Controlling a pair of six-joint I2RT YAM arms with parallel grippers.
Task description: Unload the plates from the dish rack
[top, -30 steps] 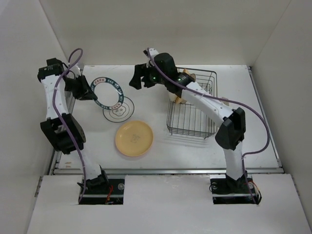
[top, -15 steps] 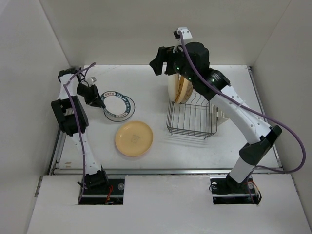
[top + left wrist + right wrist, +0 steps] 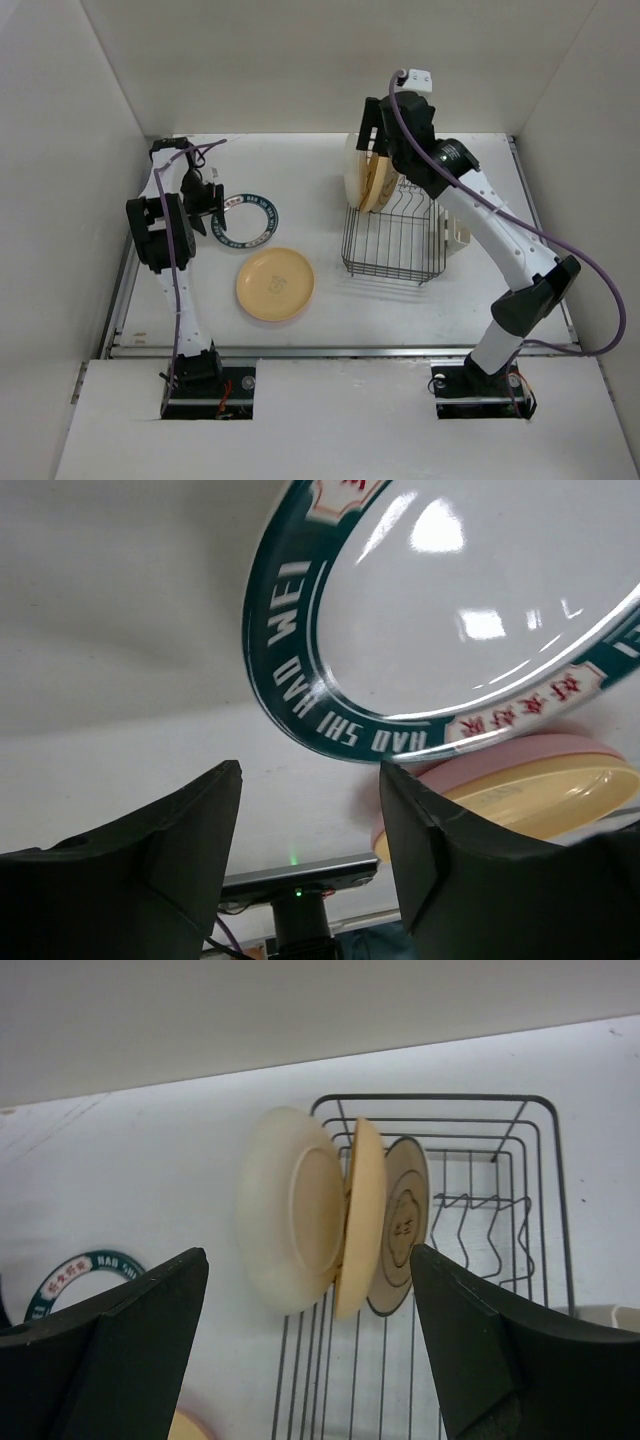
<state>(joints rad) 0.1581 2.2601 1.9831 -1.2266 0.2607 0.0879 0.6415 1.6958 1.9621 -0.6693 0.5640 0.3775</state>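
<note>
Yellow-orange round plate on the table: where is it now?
In the top external view the yellow-orange plate lies flat, left of the dark wire dish rack and closer to the robot than the white, green-ringed plate.

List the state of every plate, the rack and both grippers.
ringed plate: lying flat
table yellow plate: lying flat on the table
cream plate: on edge at the rack
racked yellow plate: on edge
tan plate: on edge
dish rack: holds three plates
left gripper: open, empty
right gripper: open, empty
</note>
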